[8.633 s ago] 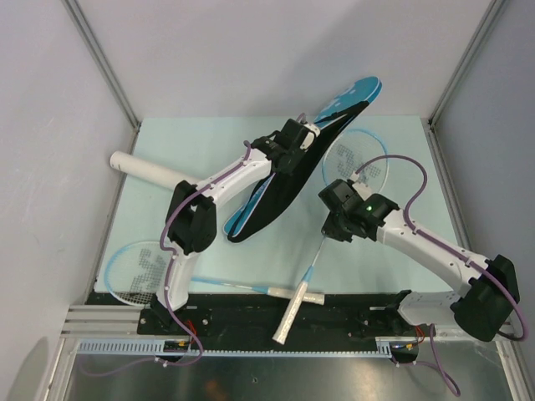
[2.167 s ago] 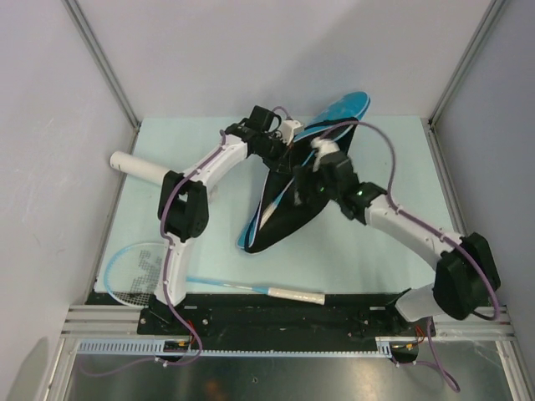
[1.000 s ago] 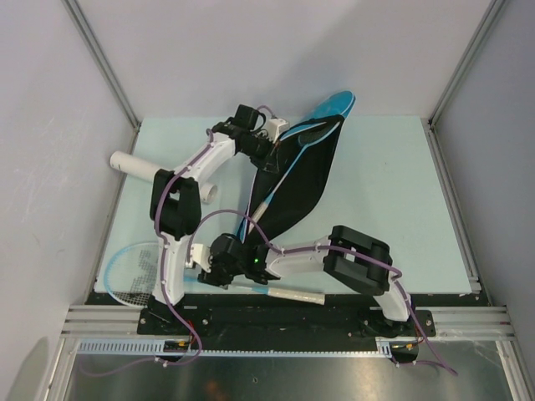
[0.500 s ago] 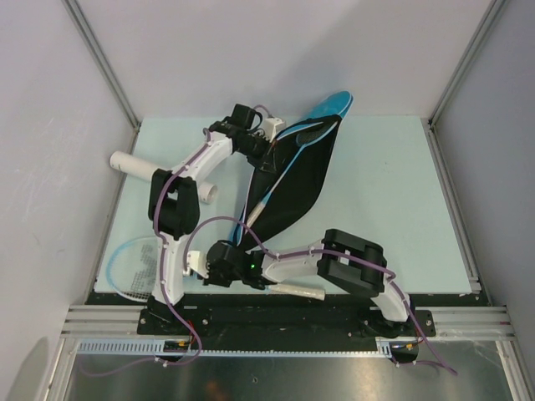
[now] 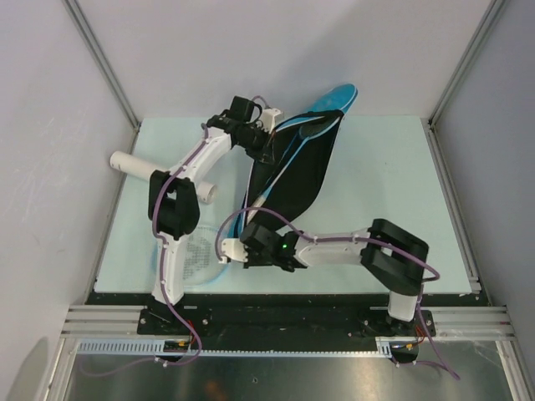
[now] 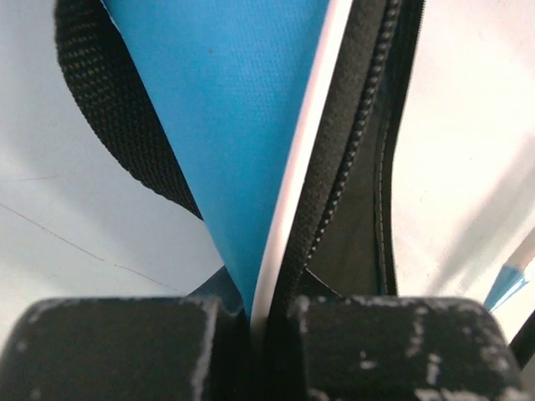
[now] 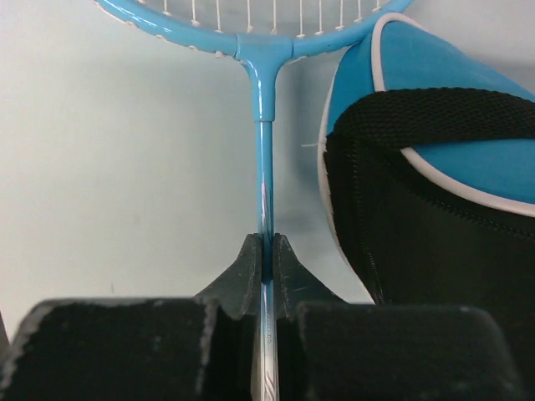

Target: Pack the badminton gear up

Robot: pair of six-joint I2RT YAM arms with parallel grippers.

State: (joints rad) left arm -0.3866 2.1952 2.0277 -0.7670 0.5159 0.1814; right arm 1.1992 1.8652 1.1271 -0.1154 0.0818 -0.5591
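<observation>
The long blue and black racket bag lies slanted across the middle of the table, its mouth gaping. My left gripper is shut on the bag's zip edge at the far end and holds it up. My right gripper is shut on the thin blue shaft of a light-blue racket, just below its head. The bag's near tip is right beside that shaft. The racket's handle is hidden under my right arm. A pale blue and white piece shows inside the bag.
A white cardboard tube lies at the left of the mat, partly under my left arm. My right arm stretches leftward along the near edge. Grey walls with metal posts enclose the table.
My right gripper has shut on the racket's shaft and moved right, away from the near edge. The racket's head has come from the near left corner towards the bag's near tip. The left gripper's hold is unchanged.
</observation>
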